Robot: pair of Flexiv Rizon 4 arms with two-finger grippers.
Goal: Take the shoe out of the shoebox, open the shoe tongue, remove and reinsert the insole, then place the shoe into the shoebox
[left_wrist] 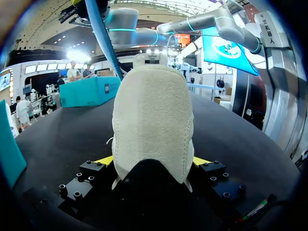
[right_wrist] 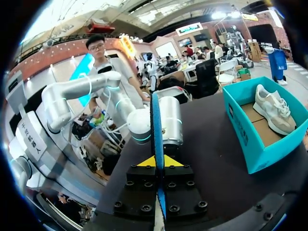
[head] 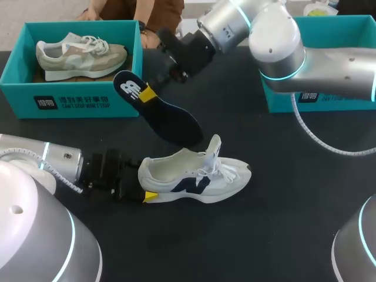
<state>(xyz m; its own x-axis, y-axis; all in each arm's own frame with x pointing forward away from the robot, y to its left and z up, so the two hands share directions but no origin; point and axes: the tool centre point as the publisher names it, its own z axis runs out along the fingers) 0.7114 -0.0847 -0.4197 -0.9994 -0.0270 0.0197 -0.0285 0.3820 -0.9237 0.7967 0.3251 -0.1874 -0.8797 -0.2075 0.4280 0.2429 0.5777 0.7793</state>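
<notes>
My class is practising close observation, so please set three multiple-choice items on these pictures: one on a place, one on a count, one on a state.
1. Where is the white shoe?
A) inside a box
B) held in the air
C) on the table

2. How many shoes are in view?
A) two
B) one
C) three

3. The right gripper is:
A) open and empty
B) shut on the insole
C) shut on a lace

Answers:
1 C: it lies on the table, its heel in the left gripper.
2 A: the white shoe plus a beige shoe in the teal box.
3 B: its fingers press the insole from both sides.
</notes>
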